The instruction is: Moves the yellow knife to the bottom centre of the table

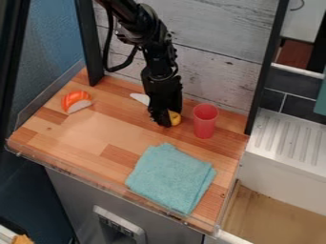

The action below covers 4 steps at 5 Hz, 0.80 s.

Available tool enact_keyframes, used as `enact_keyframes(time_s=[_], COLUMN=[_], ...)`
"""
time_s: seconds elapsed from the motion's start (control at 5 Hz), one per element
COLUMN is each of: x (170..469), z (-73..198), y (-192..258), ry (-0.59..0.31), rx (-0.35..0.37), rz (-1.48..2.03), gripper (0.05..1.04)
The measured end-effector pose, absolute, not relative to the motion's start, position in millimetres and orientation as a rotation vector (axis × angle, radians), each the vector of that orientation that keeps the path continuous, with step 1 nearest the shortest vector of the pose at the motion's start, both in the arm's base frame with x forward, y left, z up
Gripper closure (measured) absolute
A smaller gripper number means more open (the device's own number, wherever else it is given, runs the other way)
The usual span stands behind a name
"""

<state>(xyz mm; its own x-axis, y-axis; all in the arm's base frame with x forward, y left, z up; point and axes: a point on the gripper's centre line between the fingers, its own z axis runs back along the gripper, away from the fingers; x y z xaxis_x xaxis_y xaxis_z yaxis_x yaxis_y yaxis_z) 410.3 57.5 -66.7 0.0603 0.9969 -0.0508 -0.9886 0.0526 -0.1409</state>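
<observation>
- I'd aim for the bottom centre of the table (121,128), lowering gently short of the near rim.
- The cloth (170,178) crowds that spot from view right, so I'd favour its left.
- My gripper (165,124) is at the knife (174,117), toward the back; spread or pinching, I can't tell. I'd confirm a firm hold, then lift straight.
- I'd steer wide of the cup (205,121) near the handle.
- Count: one table, one cloth, one gripper, one cup, one knife, one sushi (76,101).
</observation>
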Motion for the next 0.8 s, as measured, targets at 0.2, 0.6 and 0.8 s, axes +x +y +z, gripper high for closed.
enact_keyframes(time_s=[0.2, 0.6, 0.8], x=[399, 401, 404], z=[-68, -51, -26], y=[55, 52, 52], ry=[-0.054, -0.077, -0.123], rx=[-0.137, -0.166, -0.206], rz=[1.531, 1.499, 1.478], gripper=[0.072, 0.082, 0.082])
